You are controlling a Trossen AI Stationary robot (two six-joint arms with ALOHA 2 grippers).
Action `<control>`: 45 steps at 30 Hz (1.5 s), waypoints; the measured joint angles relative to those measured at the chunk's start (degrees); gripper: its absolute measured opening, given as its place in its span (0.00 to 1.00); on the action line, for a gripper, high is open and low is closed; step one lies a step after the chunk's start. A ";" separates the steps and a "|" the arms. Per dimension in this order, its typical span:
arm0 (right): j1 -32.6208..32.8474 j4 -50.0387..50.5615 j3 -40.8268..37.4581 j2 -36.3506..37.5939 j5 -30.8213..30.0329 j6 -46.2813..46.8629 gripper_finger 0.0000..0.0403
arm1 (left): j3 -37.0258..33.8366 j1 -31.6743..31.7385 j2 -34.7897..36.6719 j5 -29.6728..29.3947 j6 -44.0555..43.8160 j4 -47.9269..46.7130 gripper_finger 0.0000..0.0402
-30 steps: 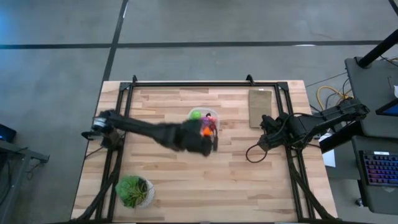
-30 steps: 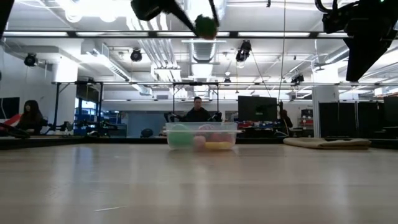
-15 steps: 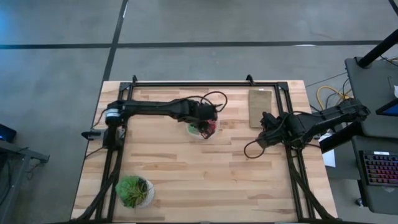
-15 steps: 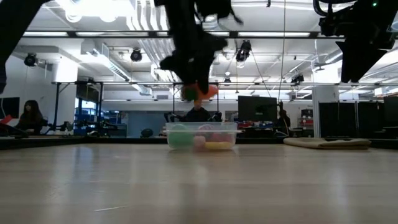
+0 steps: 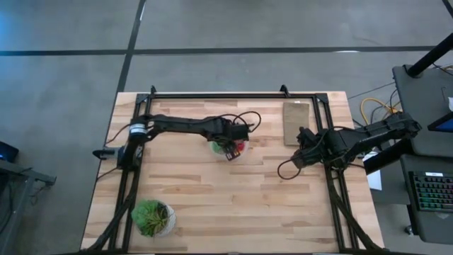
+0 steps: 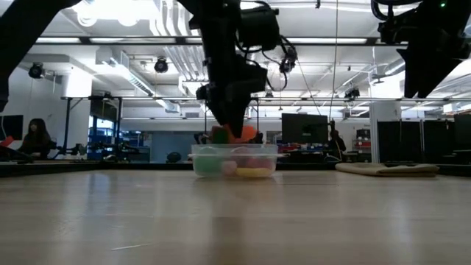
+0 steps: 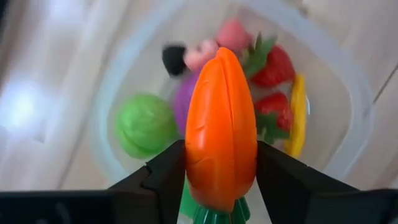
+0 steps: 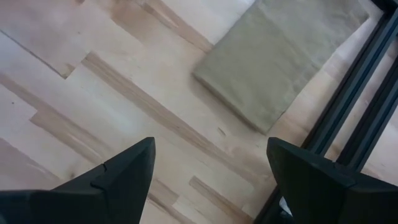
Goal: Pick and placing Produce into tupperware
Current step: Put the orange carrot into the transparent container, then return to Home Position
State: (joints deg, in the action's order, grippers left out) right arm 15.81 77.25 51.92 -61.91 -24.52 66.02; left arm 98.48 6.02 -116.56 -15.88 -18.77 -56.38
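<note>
1. My left end effector (image 7: pixel 221 186) hangs just above the tupperware (image 7: pixel 348 118), fingers clamped on the orange carrot (image 7: pixel 221 130).
2. Green, red, yellow, purple and pink produce already lies inside the tupperware; I judge only the carrot's release remains.
3. My right end effector (image 8: pixel 208 180) waits spread and empty beside the brown cloth, over the bench (image 5: pixel 212 191).
4. My arm hides most of the tupperware from above.

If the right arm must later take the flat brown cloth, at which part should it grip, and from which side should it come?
Probably at one long edge of the brown cloth, coming from straight above. It lies flat on the table, so only its thin edges give the fingers a hold. The right gripper, open, waits close to the end of the cloth nearer to it. The edge by the black frame looks cramped, so take the other.
</note>
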 joint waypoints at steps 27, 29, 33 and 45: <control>0.14 1.86 29.72 1.58 -2.56 -29.21 0.75 | 6.86 -5.41 30.21 7.51 -8.50 6.16 0.62; 0.47 2.03 35.66 2.19 -2.07 -25.66 0.75 | 4.04 -8.05 35.06 6.22 -5.80 10.76 0.62; 7.34 -2.69 37.26 6.80 2.00 -38.06 0.75 | -10.33 -14.60 42.65 8.52 -1.70 27.42 0.62; 13.91 -46.44 -2.65 43.62 0.00 -48.96 0.75 | -63.08 -13.18 70.68 25.23 -4.42 78.31 0.62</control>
State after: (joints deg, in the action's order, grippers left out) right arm 29.72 30.81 49.27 -18.29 -24.52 17.06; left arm 35.40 -7.16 -45.88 9.35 -23.19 21.93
